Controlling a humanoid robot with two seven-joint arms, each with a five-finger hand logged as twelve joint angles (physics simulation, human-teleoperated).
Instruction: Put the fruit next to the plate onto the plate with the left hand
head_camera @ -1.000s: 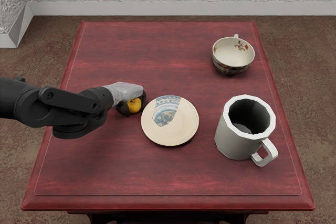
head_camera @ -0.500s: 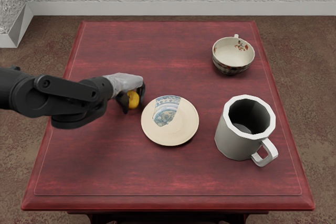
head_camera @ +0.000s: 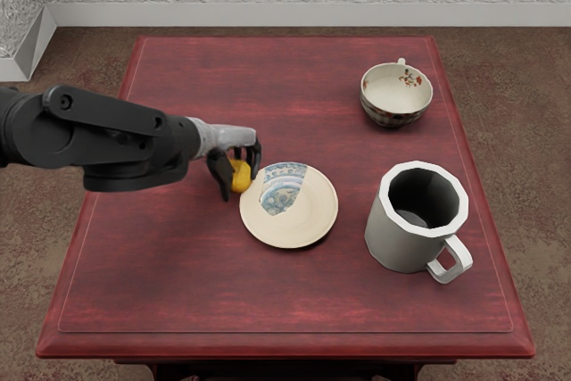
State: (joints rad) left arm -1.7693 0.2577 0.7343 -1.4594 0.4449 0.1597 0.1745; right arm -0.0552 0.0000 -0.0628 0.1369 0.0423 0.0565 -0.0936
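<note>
Left hand (head_camera: pixel 234 160) gripping fruit (head_camera: pixel 240 176), beside plate (head_camera: pixel 303 216)

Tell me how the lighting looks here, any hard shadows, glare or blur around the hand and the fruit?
Head view: soft, even light, everything sharp; no glare on the red table; only faint shadows under the plate and the white mug; the orange fruit reads crisply between the dark fingers of the left hand.

no readable text, labels, brands, numbers or signs on anything shown
</note>
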